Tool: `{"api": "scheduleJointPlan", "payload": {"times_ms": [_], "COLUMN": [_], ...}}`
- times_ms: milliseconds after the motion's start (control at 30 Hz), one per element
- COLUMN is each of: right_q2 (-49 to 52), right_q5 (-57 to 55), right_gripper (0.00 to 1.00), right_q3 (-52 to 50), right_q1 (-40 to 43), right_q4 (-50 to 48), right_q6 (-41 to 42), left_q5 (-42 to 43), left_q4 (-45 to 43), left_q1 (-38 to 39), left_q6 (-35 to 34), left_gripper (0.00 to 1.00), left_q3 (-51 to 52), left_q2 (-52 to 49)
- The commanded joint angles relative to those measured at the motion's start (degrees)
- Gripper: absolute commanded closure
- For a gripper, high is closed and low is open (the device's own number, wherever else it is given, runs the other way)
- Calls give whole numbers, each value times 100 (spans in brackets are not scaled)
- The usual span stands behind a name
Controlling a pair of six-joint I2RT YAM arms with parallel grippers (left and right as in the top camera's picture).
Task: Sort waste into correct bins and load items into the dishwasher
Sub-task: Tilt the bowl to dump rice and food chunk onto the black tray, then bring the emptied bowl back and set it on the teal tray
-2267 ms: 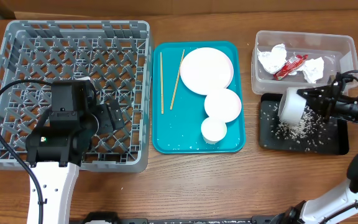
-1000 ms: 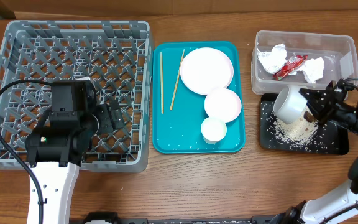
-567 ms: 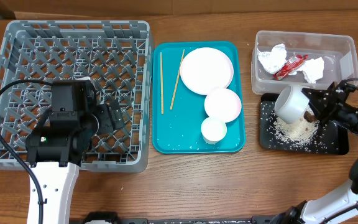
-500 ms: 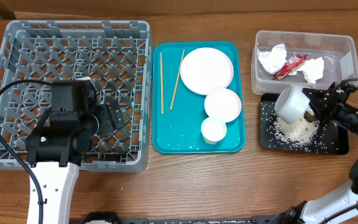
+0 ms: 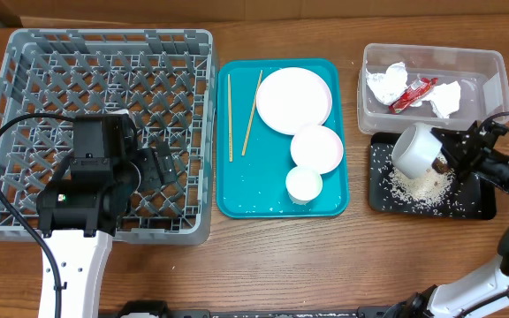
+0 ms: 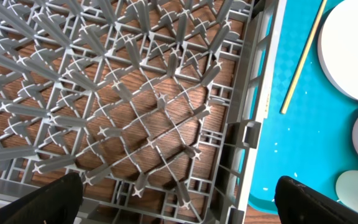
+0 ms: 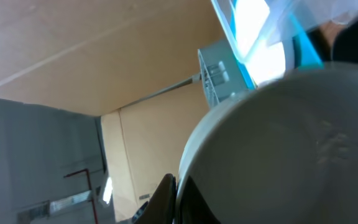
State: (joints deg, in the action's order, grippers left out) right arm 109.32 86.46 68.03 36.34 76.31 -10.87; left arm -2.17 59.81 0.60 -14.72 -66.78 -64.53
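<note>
My right gripper (image 5: 450, 157) is shut on the rim of the white bowl (image 5: 416, 149) and holds it tipped on its side above the black tray (image 5: 486, 208). The bowl fills the right wrist view (image 7: 291, 143), with one finger (image 7: 168, 194) against its rim. A pile of white rice (image 5: 423, 184) lies in the tray under the bowl. The clear tub (image 5: 498, 69) holds the red wrapper (image 5: 414, 93) and crumpled paper (image 5: 385, 84). My left gripper (image 5: 161, 165) is open and empty over the grey dish rack (image 5: 25, 51), whose floor shows in the left wrist view (image 6: 166, 124).
The teal tray (image 5: 237, 201) between rack and bins carries the large plate (image 5: 293, 100), the small plate (image 5: 316, 147), the white cup (image 5: 304, 185) and two chopsticks (image 5: 230, 119). The tray edge and a chopstick (image 6: 303, 62) show in the left wrist view.
Since the earliest frame the bowl has tilted up and more rice has gathered in a pile on the black tray. In the last second it barely shifts. The left arm is still.
</note>
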Motion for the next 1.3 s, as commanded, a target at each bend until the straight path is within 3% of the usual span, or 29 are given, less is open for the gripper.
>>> {"api": "scheduleJointPlan", "payload": {"times_ms": [0,133,367,667,767,1100,1267], "right_q2": [-219,-219,-575,-857,-861,-850,-809], "right_q5": [-297,-802,-1615,-2752,-3449,-5775,-6780], "right_gripper": [96,96,96,96,96,96,96], "right_q3": [157,638,1318,2551,2933,3357,3357], "right_q1": [-59,-98,-651,-1921,-2369,-4610,-5807], "right_q4": [743,1982,2085,2076,1912,332,-308], "right_q6": [-1445,-2739,-2610,-1738,-1073,981,1082], "left_q5": [50,52,52,52,52,52,52], "left_q4": [-17,-52,-48,-87,-90,-92,-87], "left_q1": [-22,-22,-22,-22,-22,-22,-22], "left_q6": [-72,-72,-74,-72,-72,-72,-72], "left_gripper": [0,0,0,0,0,0,0], "left_q3": [-111,-109,-111,-111,-111,-111,-111], "left_q2": [2,2,2,2,2,2,2]}}
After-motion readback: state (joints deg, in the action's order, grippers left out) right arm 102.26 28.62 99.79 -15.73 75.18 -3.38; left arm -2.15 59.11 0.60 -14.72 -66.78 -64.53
